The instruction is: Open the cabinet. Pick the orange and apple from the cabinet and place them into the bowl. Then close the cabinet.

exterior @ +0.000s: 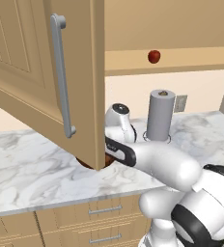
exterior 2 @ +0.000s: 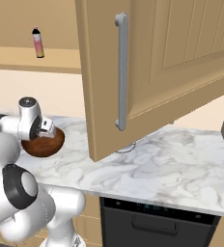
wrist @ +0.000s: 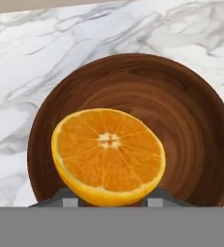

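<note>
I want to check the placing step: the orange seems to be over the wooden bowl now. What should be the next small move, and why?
Probably open the end effector and let go. In the hand view the cut, bright orange fruit sits between the fingertips directly over the round dark reddish-brown wooden bowl, so it should drop inside. The small red apple waits on the cabinet shelf.

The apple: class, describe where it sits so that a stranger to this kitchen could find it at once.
Start at the open cabinet above the marble counter. On its shelf, right of the door, above the grey paper-towel roll, sits the apple. It is the one small, round, red thing there.
</note>
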